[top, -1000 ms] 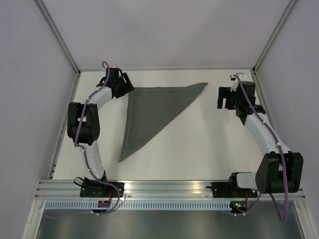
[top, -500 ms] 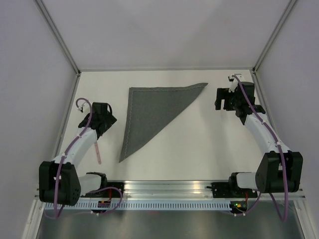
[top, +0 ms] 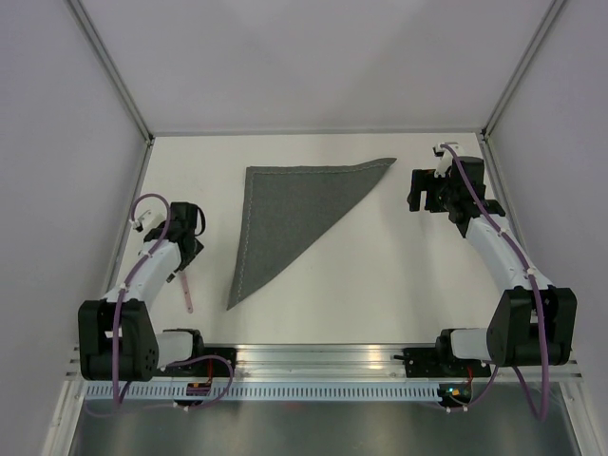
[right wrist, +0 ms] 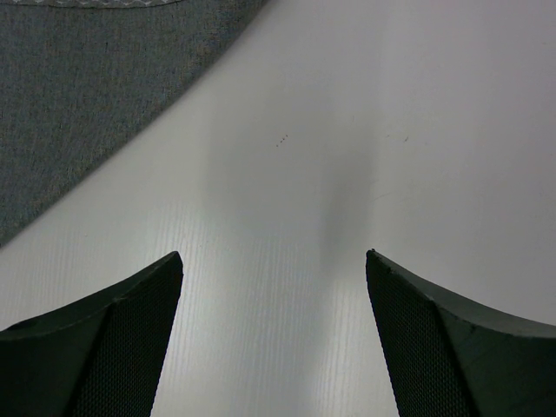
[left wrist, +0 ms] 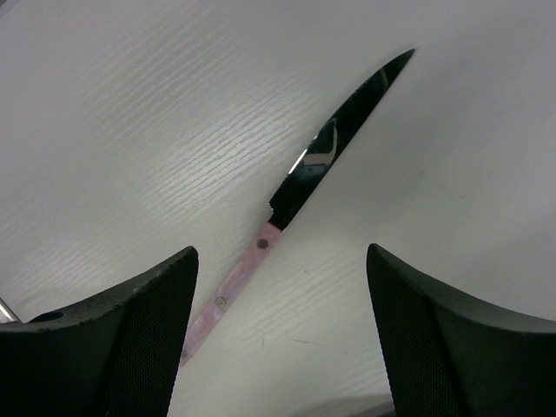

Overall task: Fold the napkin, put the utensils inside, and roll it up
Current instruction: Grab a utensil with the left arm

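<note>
Because the pink-handled knife [left wrist: 295,187] lies flat on the tabletop [top: 399,275] left of the folded napkin [top: 294,209], under the left fingers [left wrist: 130,339] spread wide, it looks thin, stiff and slick, best pinched across its handle.

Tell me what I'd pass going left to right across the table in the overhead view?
pink knife → grey napkin, folded into a triangle → right gripper

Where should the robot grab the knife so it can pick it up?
Probably the pink handle of the knife, coming down from above with the open left gripper straddling it. It lies flat on the table, so only its thin side edges can be pinched.
</note>
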